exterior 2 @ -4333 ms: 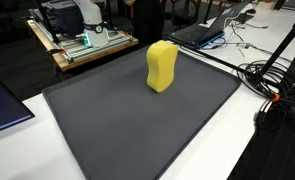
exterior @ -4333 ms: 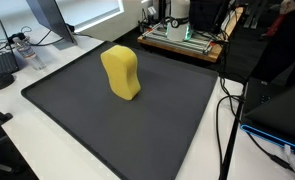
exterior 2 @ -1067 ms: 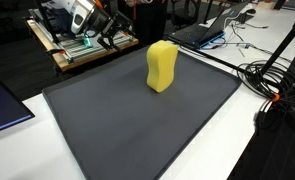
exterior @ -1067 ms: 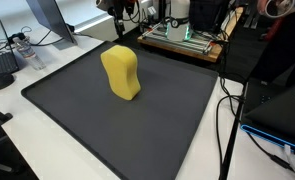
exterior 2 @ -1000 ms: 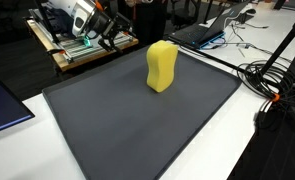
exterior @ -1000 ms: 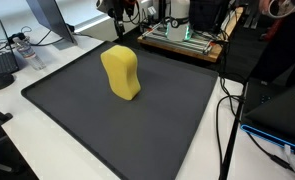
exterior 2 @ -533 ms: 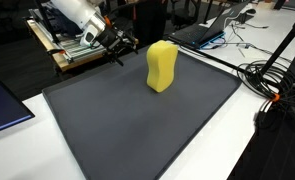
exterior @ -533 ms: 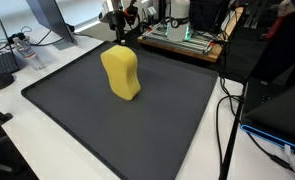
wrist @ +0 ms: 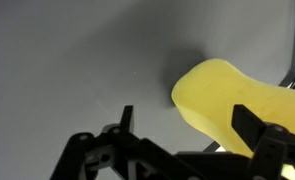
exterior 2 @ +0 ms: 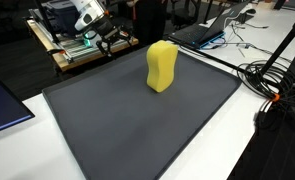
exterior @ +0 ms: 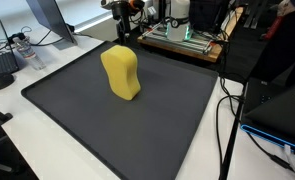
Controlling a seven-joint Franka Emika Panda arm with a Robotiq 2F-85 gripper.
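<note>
- Sponge point(exterior: 121, 72), yellow and waisted, stands on end on the far half of the mat point(exterior: 107, 130). Its long axis is upright and its broad faces are vertical.
- It likely keeps that pose because its flat end sits squarely on the mat, with nothing touching it.
- Spread wide and empty, the gripper point(exterior 2: 117, 42) hovers over the mat's far edge, apart from it.
- In the wrist view it shows between and beyond the fingers point(wrist: 126, 118). The wide spread seems suited to its bulk.
</note>
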